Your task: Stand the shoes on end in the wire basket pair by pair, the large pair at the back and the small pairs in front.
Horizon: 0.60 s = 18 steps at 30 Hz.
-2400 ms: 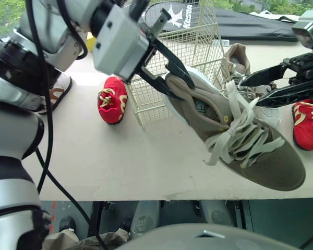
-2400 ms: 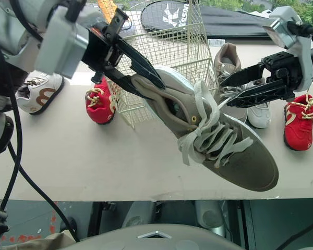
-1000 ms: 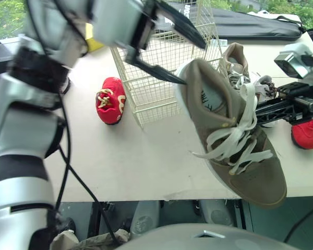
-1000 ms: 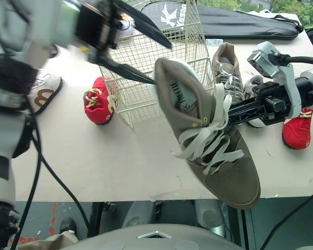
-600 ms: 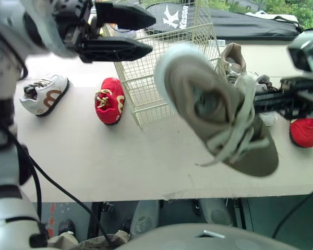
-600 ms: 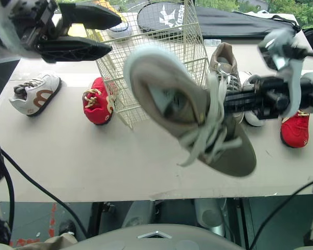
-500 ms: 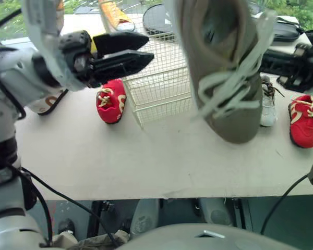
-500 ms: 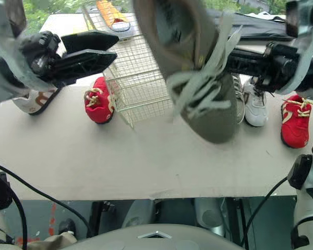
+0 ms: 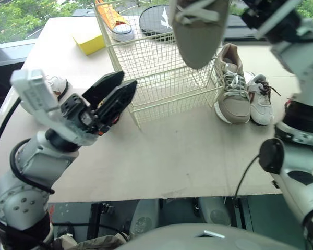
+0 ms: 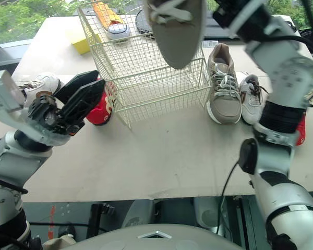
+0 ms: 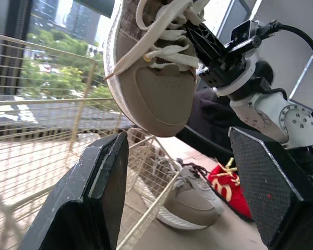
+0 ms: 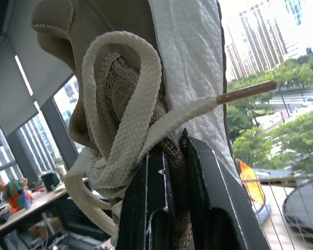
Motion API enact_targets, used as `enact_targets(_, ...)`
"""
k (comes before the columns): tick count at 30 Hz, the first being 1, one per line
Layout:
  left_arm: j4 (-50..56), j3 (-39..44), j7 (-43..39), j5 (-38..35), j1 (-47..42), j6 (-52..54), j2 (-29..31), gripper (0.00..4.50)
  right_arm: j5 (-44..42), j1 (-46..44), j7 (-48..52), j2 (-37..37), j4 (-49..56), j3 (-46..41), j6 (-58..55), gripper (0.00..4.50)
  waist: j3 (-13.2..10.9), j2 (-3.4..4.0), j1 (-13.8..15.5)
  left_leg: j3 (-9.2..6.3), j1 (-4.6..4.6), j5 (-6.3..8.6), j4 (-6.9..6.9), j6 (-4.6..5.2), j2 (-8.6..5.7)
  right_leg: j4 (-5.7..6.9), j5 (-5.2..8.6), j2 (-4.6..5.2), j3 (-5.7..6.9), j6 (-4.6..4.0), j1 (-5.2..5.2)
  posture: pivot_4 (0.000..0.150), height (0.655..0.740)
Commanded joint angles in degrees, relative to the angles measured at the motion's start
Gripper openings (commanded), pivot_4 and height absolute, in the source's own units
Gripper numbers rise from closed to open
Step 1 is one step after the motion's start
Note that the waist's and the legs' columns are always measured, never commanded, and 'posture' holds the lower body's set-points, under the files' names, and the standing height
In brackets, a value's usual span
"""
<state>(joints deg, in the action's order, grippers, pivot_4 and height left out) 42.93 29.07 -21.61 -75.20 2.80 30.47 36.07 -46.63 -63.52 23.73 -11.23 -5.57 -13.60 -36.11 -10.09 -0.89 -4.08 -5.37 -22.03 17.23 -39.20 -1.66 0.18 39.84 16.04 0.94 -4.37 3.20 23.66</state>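
Observation:
A large tan shoe point(image 9: 198, 31) with cream laces hangs toe down above the wire basket point(image 9: 161, 78). My right gripper point(image 12: 178, 143) is shut on its tongue and laces, high over the basket. The basket holds no shoes. My left gripper point(image 9: 117, 91) is open and holds nothing, low at the basket's front left corner. It partly hides a small red shoe point(image 10: 100, 112). The other large tan shoe point(image 9: 232, 91) lies on the table just right of the basket, with a small white shoe point(image 9: 261, 99) beside it.
Another small white shoe point(image 9: 55, 86) lies at the far left behind my left arm. A second red shoe point(image 11: 227, 182) is at the far right. A yellow block point(image 9: 88, 41), an orange shoe point(image 9: 112, 18) and a black bag point(image 9: 156, 18) lie beyond the basket.
My left gripper let go of the tan shoe's heel and dropped to the front left. My right arm swung the shoe up over the basket, toe down.

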Motion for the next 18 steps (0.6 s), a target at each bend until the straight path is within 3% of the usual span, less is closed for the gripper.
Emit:
enact_targets(1,0.04,3.07,-3.77,0.56,2.8,-2.91,-0.44,3.37,7.41,-8.31,4.0,4.18,-11.22,1.63,16.01,0.0,0.0,0.0,0.05,0.01,-0.01,0.0,-0.02,0.0,0.0,-0.03,0.0,0.0,0.0,0.0,0.0,0.15,0.74)
enact_targets(8,-0.14,4.54,-4.56,3.16,4.87,-5.11,-0.41,3.37,12.65,-22.5,14.02,9.96,-39.27,-0.87,39.63,0.0,0.01,-0.04,0.12,0.05,-0.02,-0.01,0.05,-0.03,-0.03,-0.17,0.0,0.07,0.07,0.0,0.0,0.15,0.74)
enact_targets(18,3.32,8.0,0.75,7.28,6.48,-9.11,-1.39,3.37,15.31,-30.14,24.2,13.87,-57.87,-4.2,56.29,0.0,0.0,-0.02,-0.07,0.05,0.01,-0.01,0.21,-0.04,0.01,-0.26,0.0,0.08,0.1,-0.01,0.01,0.15,0.74)
